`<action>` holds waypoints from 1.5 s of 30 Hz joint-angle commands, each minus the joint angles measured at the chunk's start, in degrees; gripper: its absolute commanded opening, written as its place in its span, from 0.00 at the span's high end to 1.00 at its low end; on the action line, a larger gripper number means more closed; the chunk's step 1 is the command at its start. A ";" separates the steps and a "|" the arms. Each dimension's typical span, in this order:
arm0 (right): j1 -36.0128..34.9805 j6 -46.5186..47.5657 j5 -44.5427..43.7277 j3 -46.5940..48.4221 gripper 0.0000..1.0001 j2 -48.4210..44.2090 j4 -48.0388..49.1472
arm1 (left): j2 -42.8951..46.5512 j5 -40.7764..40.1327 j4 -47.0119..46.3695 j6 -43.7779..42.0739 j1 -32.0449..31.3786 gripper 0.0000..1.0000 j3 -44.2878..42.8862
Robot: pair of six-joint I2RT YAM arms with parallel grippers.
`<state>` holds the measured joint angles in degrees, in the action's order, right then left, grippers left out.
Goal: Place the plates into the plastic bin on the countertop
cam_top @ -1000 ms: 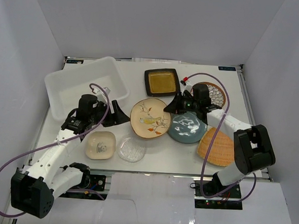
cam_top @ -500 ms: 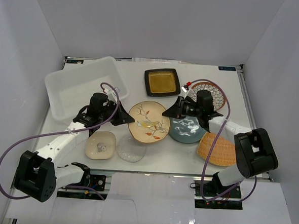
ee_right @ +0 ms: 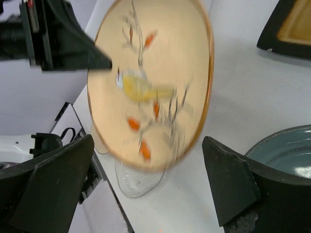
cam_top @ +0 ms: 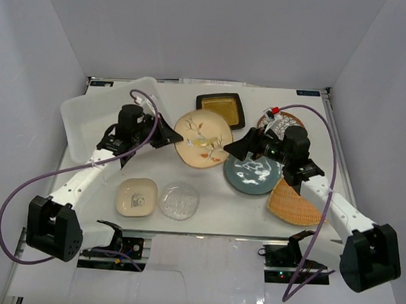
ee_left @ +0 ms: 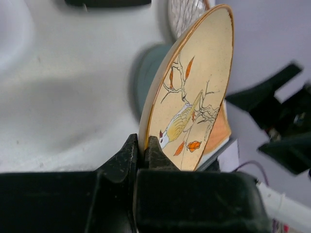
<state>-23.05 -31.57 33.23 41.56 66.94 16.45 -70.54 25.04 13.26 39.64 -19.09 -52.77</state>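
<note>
We are viewing the left claw (ee_left: 144, 145) clamping the rim of the tan round plate with a bird-and-branch pattern (ee_left: 189, 102); its jaws are pressing together on the plate's lower edge. The plate is standing steeply tilted, and in the left wrist view it is sitting clear of the flat white desk (cam_top: 220, 211). In the top view it is hanging just right of the white translucent plastic bin (cam_top: 88, 117) and is not inside it.

The right claw (cam_top: 238, 144) is standing with its jaws wide apart, one finger on each side of the plate's far edge and gripping nothing.

We are locating the remaining dishes on the desk:
- The black-rimmed amber square plate (cam_top: 223, 106) is lying behind the held plate.
- The teal round plate (cam_top: 253, 176) and the orange woven plate (cam_top: 293, 202) are lying under the right arm.
- The small cream square dish (cam_top: 136, 196) and the small clear glass dish (cam_top: 178, 201) are sitting side by side near the front edge.
</note>
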 commanded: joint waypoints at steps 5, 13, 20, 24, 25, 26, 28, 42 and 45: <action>-0.33 4.33 -13.01 -8.76 0.06 -13.31 -5.46 | 0.76 -5.87 -9.83 10.19 18.72 1.00 -6.56; -0.24 4.33 -9.86 -12.73 0.10 -10.78 -4.15 | -2.66 -11.14 -6.23 8.54 32.27 1.00 -5.15; -0.33 4.42 -11.87 -14.40 0.10 -9.81 -3.70 | -10.48 -15.47 -4.38 5.45 33.95 1.00 -7.25; -0.24 4.59 -13.71 -13.88 0.10 -9.98 -4.40 | -12.16 -18.26 -3.77 5.28 33.95 0.98 -6.29; -0.33 4.68 -14.07 -13.27 0.10 -10.07 -4.58 | -12.42 -18.88 -3.24 5.01 33.95 0.88 -6.29; -0.33 4.76 -14.86 -13.00 0.10 -10.07 -4.84 | -12.51 -19.15 -3.32 4.92 33.95 0.82 -6.03; -0.24 5.03 -15.83 -11.69 0.10 -10.07 -5.98 | -12.43 -18.89 -3.41 4.57 33.95 0.61 -5.94; 0.11 4.06 -31.63 3.78 0.14 2.49 -7.65 | -1.27 -30.48 -2.18 2.11 31.57 0.02 2.05; 3.44 4.59 -32.88 6.94 0.14 6.27 -8.45 | 2.24 -31.28 -2.09 0.88 31.40 0.02 4.87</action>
<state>-22.06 -27.97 5.78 44.51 71.37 8.23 -71.72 -2.15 11.33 42.57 12.82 -50.13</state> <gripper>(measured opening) 0.863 0.976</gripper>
